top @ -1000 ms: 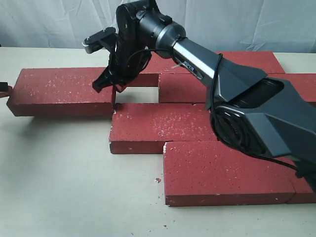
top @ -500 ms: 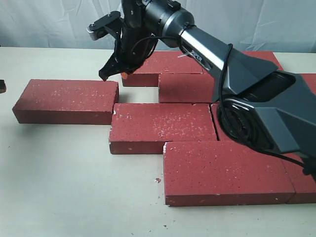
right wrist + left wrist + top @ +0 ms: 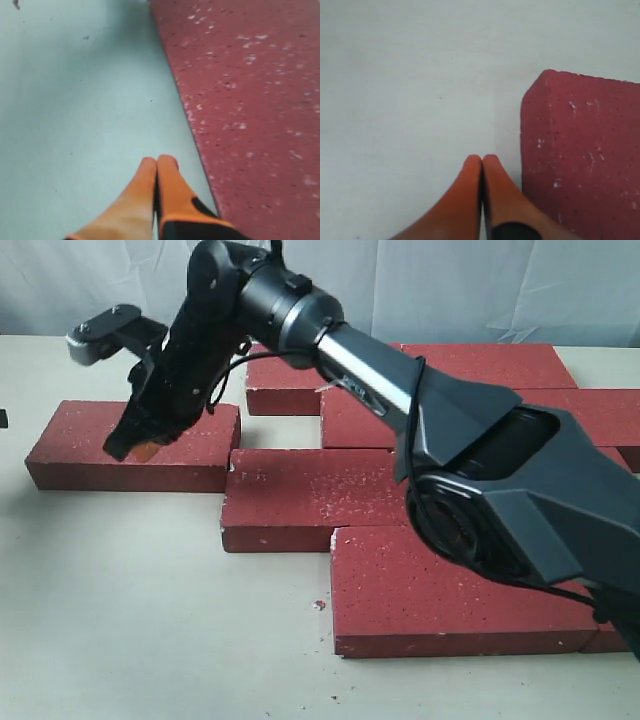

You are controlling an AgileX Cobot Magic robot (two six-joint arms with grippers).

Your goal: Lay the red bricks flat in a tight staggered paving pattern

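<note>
Several red bricks lie flat in staggered rows. The leftmost brick (image 3: 70, 435) sits apart at the left, its right end by the middle brick (image 3: 320, 495). A front brick (image 3: 450, 590) lies nearest, and more bricks (image 3: 490, 365) lie behind. My right gripper (image 3: 128, 448) reaches across, low over the leftmost brick. In the right wrist view the right gripper (image 3: 158, 159) is shut and empty, over table beside a brick's long edge (image 3: 250, 100). The left gripper (image 3: 482, 157) is shut and empty beside a brick corner (image 3: 580, 160).
The pale table (image 3: 150, 620) stretches in front and left of the bricks. A small crumb (image 3: 319, 605) lies by the front brick. A gap (image 3: 280, 432) shows between the back row and the middle brick. A curtain hangs behind.
My right gripper swung from the gap near the back row, up, then left and down over the leftmost brick. That brick shifted slightly right early on. The left gripper withdrew to the view's edge.
</note>
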